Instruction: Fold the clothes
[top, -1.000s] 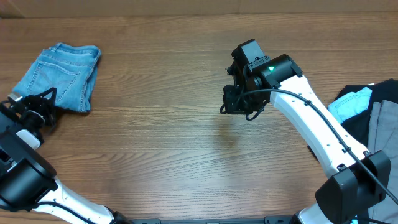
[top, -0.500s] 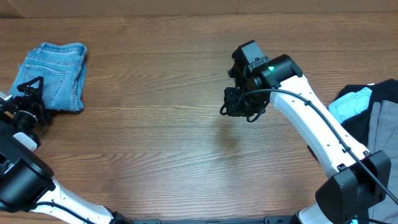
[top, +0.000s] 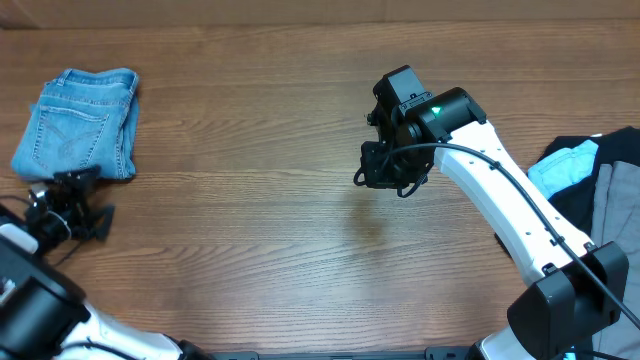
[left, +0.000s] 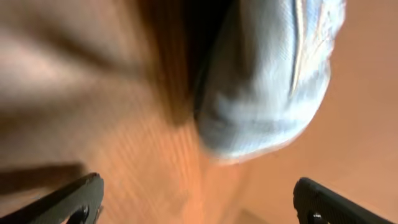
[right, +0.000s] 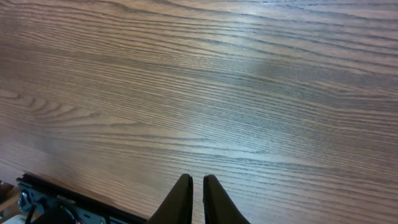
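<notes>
The light-blue jeans lie folded into a compact bundle at the table's far left, back pocket up. In the blurred left wrist view a rounded edge of the jeans shows ahead of the jaws. My left gripper hangs just in front of the bundle, open, nothing between its fingers. Over the middle of the table my right gripper is shut and empty; its fingertips point at bare wood.
A heap of other garments sits at the right edge: a bright cyan shirt, black fabric and a grey piece. The wooden table stretches between the two arms.
The left gripper dragged the folded jeans further left, let go and opened, then drew back toward the front edge. The right arm has not moved.
</notes>
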